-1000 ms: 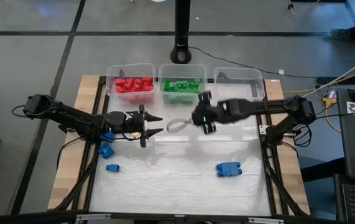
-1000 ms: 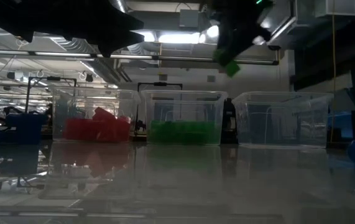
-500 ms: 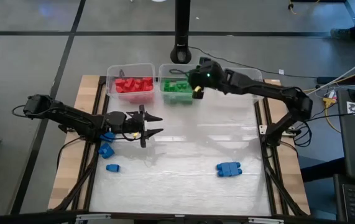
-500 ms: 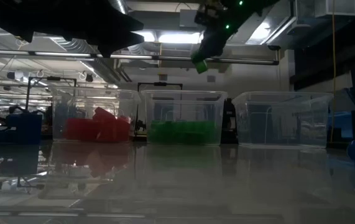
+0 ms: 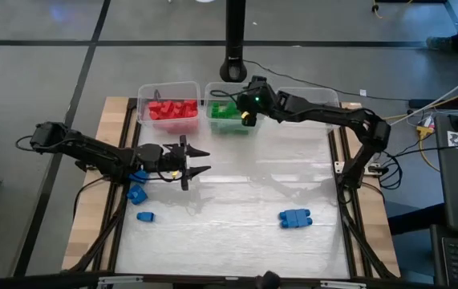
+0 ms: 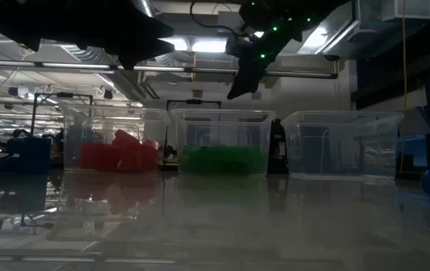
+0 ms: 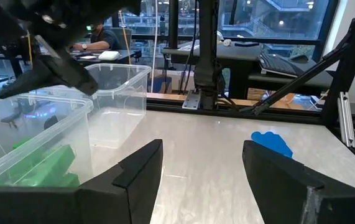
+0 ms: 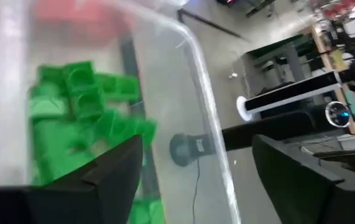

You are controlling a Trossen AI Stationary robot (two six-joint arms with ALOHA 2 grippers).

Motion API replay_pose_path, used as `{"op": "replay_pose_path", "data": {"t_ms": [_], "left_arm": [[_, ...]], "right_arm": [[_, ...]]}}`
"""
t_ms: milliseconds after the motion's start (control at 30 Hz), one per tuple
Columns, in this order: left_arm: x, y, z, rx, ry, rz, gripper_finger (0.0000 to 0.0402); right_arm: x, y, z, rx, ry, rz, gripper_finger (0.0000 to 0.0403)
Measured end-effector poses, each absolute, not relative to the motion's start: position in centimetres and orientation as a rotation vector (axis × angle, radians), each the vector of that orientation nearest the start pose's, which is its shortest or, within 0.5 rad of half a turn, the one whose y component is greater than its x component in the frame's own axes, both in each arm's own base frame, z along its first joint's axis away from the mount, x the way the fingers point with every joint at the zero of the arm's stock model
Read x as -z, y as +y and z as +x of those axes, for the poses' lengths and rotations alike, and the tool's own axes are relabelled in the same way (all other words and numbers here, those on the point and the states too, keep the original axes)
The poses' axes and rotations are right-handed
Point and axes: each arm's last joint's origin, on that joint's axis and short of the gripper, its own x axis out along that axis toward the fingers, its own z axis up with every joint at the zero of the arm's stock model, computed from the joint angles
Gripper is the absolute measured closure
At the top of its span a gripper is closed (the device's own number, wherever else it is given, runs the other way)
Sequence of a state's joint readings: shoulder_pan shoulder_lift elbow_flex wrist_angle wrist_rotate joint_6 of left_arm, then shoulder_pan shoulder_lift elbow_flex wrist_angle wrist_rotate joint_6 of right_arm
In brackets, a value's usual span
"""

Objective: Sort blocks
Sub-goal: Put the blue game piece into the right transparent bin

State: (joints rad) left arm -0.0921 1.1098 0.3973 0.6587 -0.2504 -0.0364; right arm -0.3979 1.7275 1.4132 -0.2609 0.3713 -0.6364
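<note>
Overhead, right gripper (image 5: 247, 112) above green blocks (image 5: 230, 111) in middle bin (image 5: 230, 128), jaws apart, empty. Left gripper (image 5: 199, 160) over tabletop (image 5: 245, 185), jaws apart; blue blocks (image 5: 295, 217) scattered around.

Two dark, slender jointed arms, matte black links, thin black cables along the segments, left hand (image 5: 197, 160) with two pointed black fingers, right hand (image 5: 247, 105) showing a small green light, broad flat black finger pads (image 7: 141, 167)

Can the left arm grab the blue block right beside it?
Probably yes. The left tool is open and empty, and the blue block lies on bare table just beside that arm, nothing covering it. It would need to pull back first.
</note>
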Motion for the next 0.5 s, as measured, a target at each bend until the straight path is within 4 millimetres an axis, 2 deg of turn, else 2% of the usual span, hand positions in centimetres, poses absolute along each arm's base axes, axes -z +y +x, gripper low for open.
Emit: {"op": "replay_pose_path", "data": {"t_ms": [100,267,400,500], "left_arm": [[-21.9,-1.3,22.3,-0.159,0.055,-0.029,0.0189],[-21.9,-1.3,22.2,-0.159,0.063,-0.025,0.0189],[-21.9,-1.3,22.2,-0.159,0.063,-0.025,0.0189],[-21.9,-1.3,22.2,-0.159,0.063,-0.025,0.0189]], "right_arm": [[-30.5,-14.3,35.2,0.486,0.816,-0.597,0.008],[-33.3,-8.6,33.2,0.297,0.823,-0.641,0.0061],[-35.0,-3.5,30.2,0.135,0.858,-0.609,0.0059],[-35.3,0.1,28.0,0.032,0.91,-0.523,0.0059]]}}
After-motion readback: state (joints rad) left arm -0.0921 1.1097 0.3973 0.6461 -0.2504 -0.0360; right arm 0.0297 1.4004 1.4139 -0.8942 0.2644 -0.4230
